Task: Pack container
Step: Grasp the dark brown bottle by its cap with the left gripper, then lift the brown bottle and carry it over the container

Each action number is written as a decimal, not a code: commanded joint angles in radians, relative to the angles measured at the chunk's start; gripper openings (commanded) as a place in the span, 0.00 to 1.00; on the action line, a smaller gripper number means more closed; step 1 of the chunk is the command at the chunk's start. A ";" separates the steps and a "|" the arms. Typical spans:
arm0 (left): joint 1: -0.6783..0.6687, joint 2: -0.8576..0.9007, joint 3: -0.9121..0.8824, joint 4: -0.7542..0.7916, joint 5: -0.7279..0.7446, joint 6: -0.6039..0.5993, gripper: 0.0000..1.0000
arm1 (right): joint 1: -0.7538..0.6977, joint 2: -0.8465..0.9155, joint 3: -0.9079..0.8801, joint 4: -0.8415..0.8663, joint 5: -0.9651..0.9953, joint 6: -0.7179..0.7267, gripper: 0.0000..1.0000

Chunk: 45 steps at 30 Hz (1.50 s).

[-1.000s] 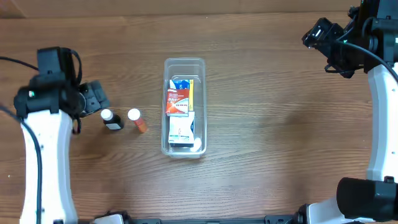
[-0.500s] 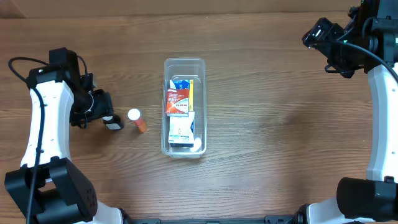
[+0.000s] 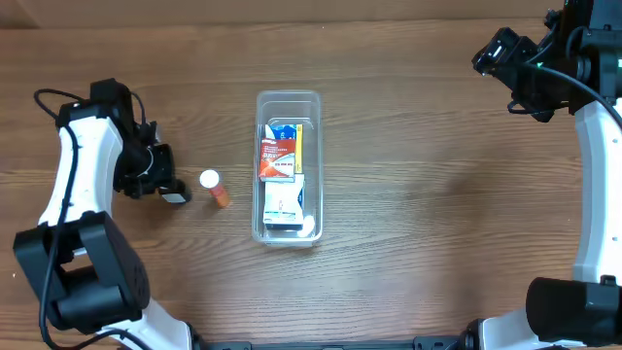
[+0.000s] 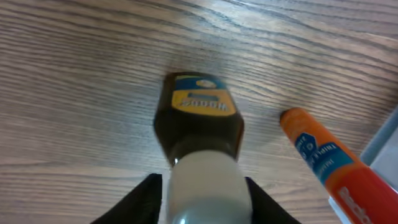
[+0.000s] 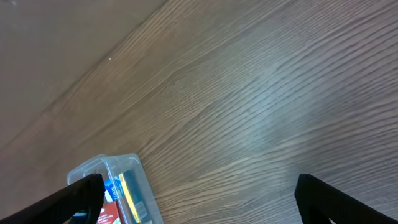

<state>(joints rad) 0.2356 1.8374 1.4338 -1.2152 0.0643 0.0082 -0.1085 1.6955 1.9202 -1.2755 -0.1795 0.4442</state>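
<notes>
The container (image 3: 288, 94) is a clear long bin at the table's middle, holding several packets. Left of it lie an orange tube (image 3: 216, 189) with a white cap and a small dark bottle (image 3: 177, 195). My left gripper (image 3: 165, 187) is down at the bottle. In the left wrist view its two black fingers press on either side of the bottle's white cap (image 4: 204, 186), and the dark body with a yellow label (image 4: 198, 118) points away. My right gripper (image 3: 498, 56) hangs high at the far right, open and holding nothing (image 5: 199, 186).
The orange tube (image 4: 323, 158) lies just right of the held bottle, with the container's wall (image 4: 385, 140) beyond it. One corner of the container (image 5: 102, 168) shows in the right wrist view. Bare wood surrounds the right arm.
My left gripper has dropped toward the dark bottle and its fingers have closed in on the cap. The right arm, tube and container have not moved.
</notes>
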 commanded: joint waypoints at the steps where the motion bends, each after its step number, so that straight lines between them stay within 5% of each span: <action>1: 0.000 0.021 0.014 0.010 0.000 0.023 0.41 | 0.002 -0.010 0.003 0.006 -0.005 -0.006 1.00; 9: 0.000 0.019 0.015 0.016 0.006 0.023 0.38 | 0.002 -0.010 0.003 0.006 -0.006 -0.006 1.00; 16: 0.000 0.019 0.048 -0.003 0.002 0.022 0.20 | 0.002 -0.010 0.003 0.006 -0.006 -0.006 1.00; 29: -0.019 0.010 0.372 -0.255 -0.039 -0.055 0.12 | 0.002 -0.010 0.003 0.006 -0.006 -0.006 1.00; 37: -0.195 -0.009 0.714 -0.388 -0.039 0.017 0.13 | 0.002 -0.010 0.003 0.006 -0.006 -0.006 1.00; 45: -0.422 -0.006 0.764 -0.257 -0.048 0.177 0.10 | 0.002 -0.010 0.003 0.006 -0.006 -0.006 1.00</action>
<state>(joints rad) -0.1123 1.8481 2.1910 -1.5169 0.0181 0.0719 -0.1089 1.6955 1.9202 -1.2747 -0.1799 0.4442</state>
